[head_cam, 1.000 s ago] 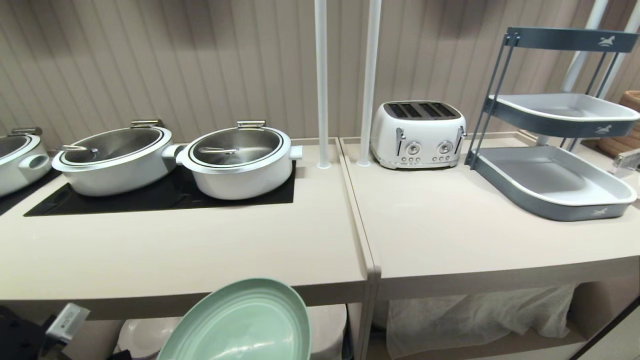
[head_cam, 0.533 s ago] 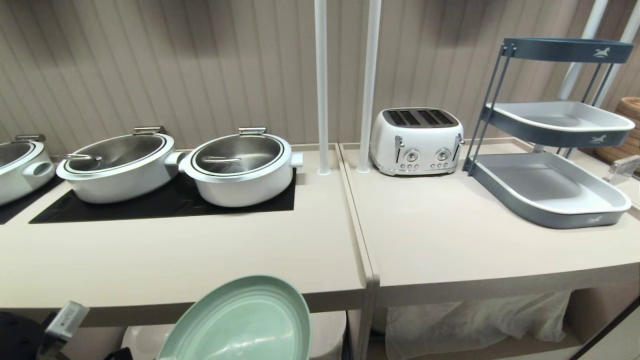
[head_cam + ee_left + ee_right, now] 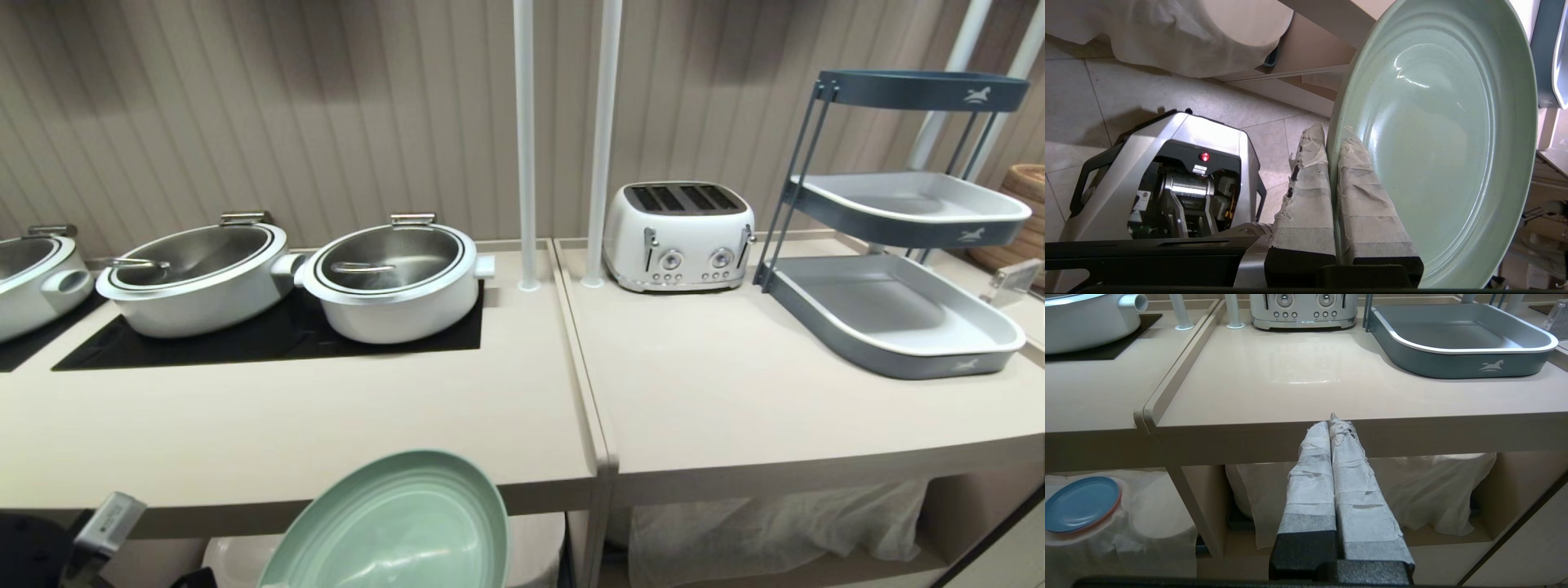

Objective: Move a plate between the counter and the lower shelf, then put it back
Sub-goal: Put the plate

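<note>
The mint-green plate (image 3: 400,531) hangs tilted just in front of the counter's (image 3: 286,433) thick front edge, its upper rim overlapping that edge. My left gripper (image 3: 1332,134) is shut on the plate (image 3: 1445,143), one taped finger on each side of its rim. Behind and under the plate, the lower shelf (image 3: 1290,57) holds round mounds under a white cloth (image 3: 1167,41). My right gripper (image 3: 1331,422) is shut and empty, level with the front edge of the adjoining plain slab (image 3: 1274,375).
Three white pots (image 3: 392,273) stand on the black cooktop (image 3: 245,343). Two white poles (image 3: 526,147), a toaster (image 3: 678,237) and a grey-blue tray rack (image 3: 898,310) stand further right. A blue plate (image 3: 1081,502) lies on the shelf cloth. My base (image 3: 1167,183) stands on the tiled floor.
The whole head view has shifted, with the counter and pots lower in the picture, so the camera has risen. The plate, still held, only looks a little higher against the counter's edge.
</note>
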`<state>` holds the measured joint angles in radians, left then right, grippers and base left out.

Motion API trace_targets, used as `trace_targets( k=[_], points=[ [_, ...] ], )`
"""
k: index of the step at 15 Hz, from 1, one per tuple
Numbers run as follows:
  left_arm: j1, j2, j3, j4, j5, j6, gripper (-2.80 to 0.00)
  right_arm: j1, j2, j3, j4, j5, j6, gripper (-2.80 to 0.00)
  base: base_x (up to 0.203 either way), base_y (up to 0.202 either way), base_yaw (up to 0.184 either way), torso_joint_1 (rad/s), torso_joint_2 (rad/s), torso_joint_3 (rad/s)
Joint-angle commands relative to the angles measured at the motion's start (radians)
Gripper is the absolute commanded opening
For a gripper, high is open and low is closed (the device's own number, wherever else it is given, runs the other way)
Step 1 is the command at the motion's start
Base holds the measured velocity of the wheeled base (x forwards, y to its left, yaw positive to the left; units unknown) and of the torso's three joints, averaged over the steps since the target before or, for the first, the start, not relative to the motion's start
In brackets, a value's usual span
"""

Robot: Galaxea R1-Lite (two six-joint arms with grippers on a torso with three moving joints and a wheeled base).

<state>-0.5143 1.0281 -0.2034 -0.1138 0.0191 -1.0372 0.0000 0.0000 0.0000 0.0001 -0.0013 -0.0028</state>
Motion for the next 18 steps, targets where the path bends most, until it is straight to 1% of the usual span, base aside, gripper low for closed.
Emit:
trace_targets(
  k=[1, 18],
  points=[
    [0.000, 0.006, -0.001, -0.001, -0.001, -0.006, -2.80, 0.000, 0.000, 0.000, 0.001, 0.000, 0.001, -2.80, 0.000, 0.000, 0.000, 0.000, 0.00, 0.000],
    [0.000, 0.026, -0.013, -0.003, -0.010, -0.009, -2.80, -0.001, 0.000, 0.000, 0.000, 0.000, 0.001, -2.80, 0.000, 0.000, 0.000, 0.000, 0.00, 0.000]
  ],
)
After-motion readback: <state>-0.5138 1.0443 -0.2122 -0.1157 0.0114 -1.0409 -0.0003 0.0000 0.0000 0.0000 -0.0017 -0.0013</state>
